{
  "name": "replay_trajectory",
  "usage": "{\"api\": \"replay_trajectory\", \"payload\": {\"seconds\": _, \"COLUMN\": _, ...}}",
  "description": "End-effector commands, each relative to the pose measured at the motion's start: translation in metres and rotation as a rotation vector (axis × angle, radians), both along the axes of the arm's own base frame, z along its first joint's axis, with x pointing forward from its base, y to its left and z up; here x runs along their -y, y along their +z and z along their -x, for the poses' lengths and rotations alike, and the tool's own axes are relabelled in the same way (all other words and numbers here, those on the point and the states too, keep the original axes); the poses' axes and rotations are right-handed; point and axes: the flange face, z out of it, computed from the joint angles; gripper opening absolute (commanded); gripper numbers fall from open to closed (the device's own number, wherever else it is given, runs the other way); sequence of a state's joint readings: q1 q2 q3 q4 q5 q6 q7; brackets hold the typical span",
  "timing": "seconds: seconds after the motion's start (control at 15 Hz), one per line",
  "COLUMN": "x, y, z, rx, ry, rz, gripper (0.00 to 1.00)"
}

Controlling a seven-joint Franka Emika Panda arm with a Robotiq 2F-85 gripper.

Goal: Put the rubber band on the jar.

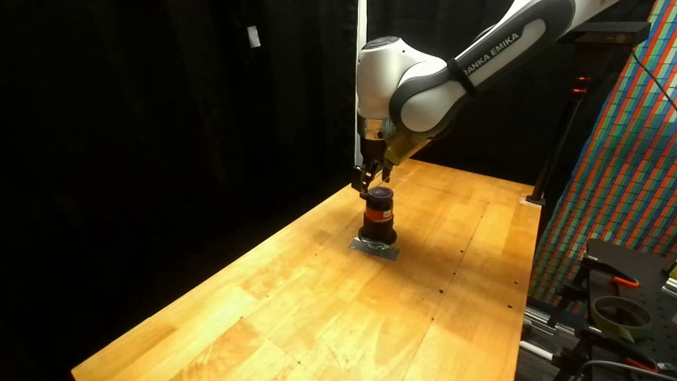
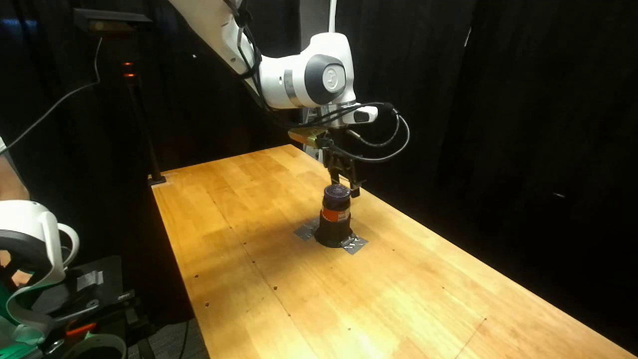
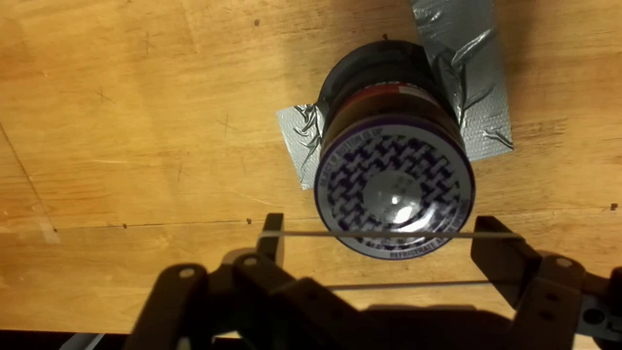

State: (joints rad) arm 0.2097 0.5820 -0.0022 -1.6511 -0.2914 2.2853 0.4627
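Note:
The jar point(image 1: 378, 215) stands upright on the wooden table, dark with an orange-red label. It also shows in an exterior view point(image 2: 336, 214), and its purple-and-grey patterned lid fills the middle of the wrist view point(image 3: 394, 189). My gripper point(image 3: 382, 233) is open, with the rubber band point(image 3: 400, 234) stretched between its two fingers as two thin strands. One strand crosses over the lid's near edge in the wrist view; the other runs beside the lid over wood. In both exterior views the gripper point(image 1: 374, 184) point(image 2: 345, 184) is just above and behind the lid. Contact between band and jar cannot be told.
The jar's foot sits in a black base point(image 2: 333, 235) fixed with grey tape point(image 3: 474, 82) to the table point(image 1: 338, 317). A thin post point(image 1: 560, 137) stands at a table corner. A dark cart with a tape roll point(image 1: 621, 317) is beside the table. Dark curtains hang behind.

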Motion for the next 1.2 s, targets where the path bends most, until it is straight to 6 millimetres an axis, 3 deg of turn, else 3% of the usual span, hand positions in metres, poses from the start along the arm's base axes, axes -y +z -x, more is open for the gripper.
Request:
{"api": "replay_trajectory", "payload": {"seconds": 0.0, "x": 0.000, "y": -0.006, "z": -0.012, "rx": -0.007, "ry": -0.030, "rz": -0.006, "gripper": 1.00}}
{"api": "replay_trajectory", "payload": {"seconds": 0.6, "x": 0.003, "y": -0.029, "z": -0.012, "rx": -0.044, "ry": -0.065, "rz": -0.036, "gripper": 1.00}}
{"api": "replay_trajectory", "payload": {"seconds": 0.93, "x": 0.011, "y": -0.030, "z": 0.007, "rx": -0.224, "ry": -0.037, "rz": -0.113, "gripper": 1.00}}
{"api": "replay_trajectory", "payload": {"seconds": 1.13, "x": 0.025, "y": -0.032, "z": -0.002, "rx": -0.186, "ry": -0.094, "rz": -0.106, "gripper": 1.00}}
